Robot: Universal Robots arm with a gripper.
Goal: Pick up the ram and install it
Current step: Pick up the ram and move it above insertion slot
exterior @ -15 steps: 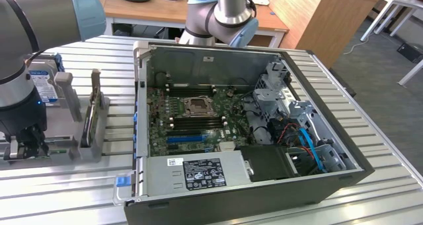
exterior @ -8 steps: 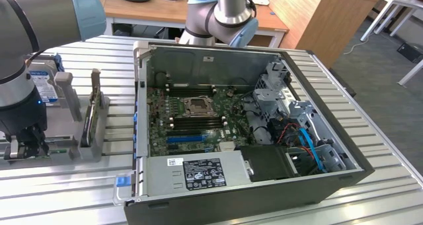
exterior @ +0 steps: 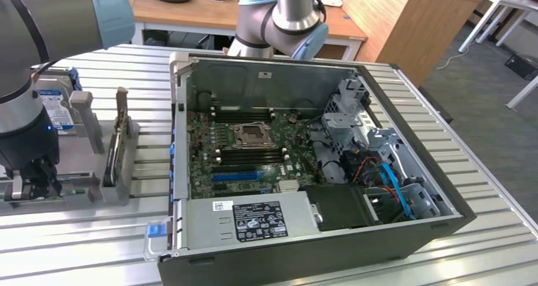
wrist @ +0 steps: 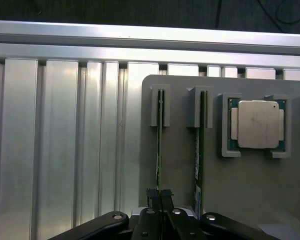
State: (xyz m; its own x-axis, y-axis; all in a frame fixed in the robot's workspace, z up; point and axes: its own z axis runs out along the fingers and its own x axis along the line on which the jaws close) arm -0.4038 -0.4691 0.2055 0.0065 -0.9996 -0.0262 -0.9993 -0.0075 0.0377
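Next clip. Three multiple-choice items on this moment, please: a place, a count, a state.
1. Relative to the computer case, where is the pincer?
A. inside it
B. on its far rim
C. outside it, at the grey holder

2. How many green sticks stand in the holder's slots?
A. one
B. two
C. four

3. How is the pincer?
A. shut on the ram
B. wide open
C. shut on nothing

Key:
1 C: it is at the holder, beside the case.
2 B: one stick in each of two slots.
3 A: its fingertips pinch the ram's edge.
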